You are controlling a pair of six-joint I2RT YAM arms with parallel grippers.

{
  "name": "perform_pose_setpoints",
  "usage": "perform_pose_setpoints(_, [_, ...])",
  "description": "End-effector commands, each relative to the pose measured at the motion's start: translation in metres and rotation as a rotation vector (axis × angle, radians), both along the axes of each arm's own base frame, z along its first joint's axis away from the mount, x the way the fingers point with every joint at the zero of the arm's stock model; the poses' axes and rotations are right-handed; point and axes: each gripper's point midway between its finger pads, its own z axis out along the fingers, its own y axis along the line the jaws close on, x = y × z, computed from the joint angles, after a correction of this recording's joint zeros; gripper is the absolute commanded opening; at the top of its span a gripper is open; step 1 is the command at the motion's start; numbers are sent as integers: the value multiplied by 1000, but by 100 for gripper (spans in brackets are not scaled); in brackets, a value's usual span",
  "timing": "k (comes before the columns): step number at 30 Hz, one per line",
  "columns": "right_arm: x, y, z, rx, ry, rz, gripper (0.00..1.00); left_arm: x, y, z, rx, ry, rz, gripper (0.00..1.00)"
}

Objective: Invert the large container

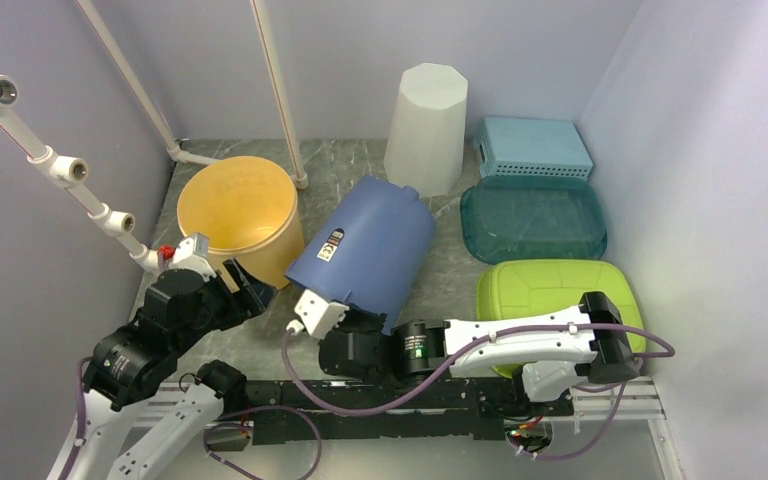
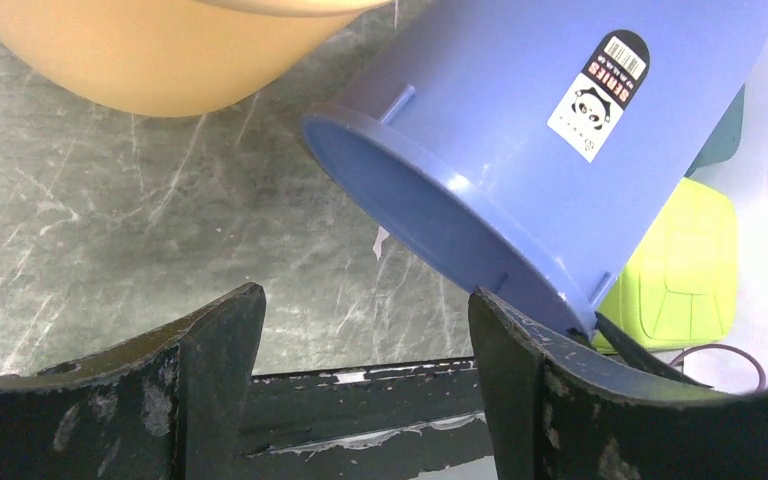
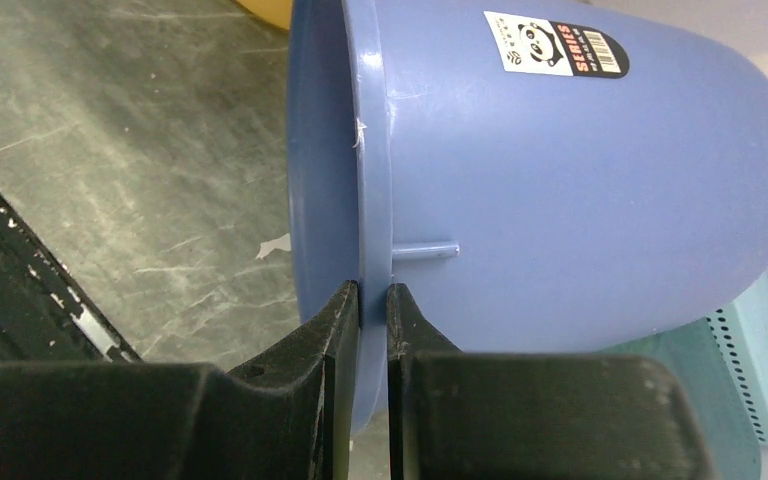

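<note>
The large blue container (image 1: pixel 368 248) is tipped over, its open mouth facing the near edge and its base raised toward the back. It carries a panda sticker. My right gripper (image 3: pixel 372 300) is shut on the container's rim (image 3: pixel 372 230), one finger inside and one outside; in the top view the gripper (image 1: pixel 352 325) sits under the near rim. My left gripper (image 2: pixel 365 330) is open and empty, high over the table to the left of the container (image 2: pixel 540 150); in the top view it (image 1: pixel 245 282) is beside the yellow tub.
A yellow tub (image 1: pixel 238 215) stands left of the blue container, with a small gap between them. A white bin (image 1: pixel 427 125) stands upside down at the back. A light blue box (image 1: pixel 532 147), a teal lid (image 1: pixel 533 218) and a green lid (image 1: pixel 550 295) lie on the right. White pipes run along the left.
</note>
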Motion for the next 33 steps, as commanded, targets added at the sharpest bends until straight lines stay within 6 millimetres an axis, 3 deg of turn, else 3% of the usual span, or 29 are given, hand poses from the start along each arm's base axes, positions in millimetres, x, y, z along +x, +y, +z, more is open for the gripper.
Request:
perform_pose_setpoints(1, [-19,-12,-47,-160,88,39,0,-3,7,14,16,-59,0,79])
perform_pose_setpoints(16, [-36,-2,-61,-165,125,116,0,-15,25,12,34,-78,54,79])
perform_pose_setpoints(25, [-50,0,-75,-178,187,166,0,-17,25,7,31,-68,54,80])
perform_pose_setpoints(33, [-46,3,-97,-223,160,145,0,-14,22,6,31,-63,41,79])
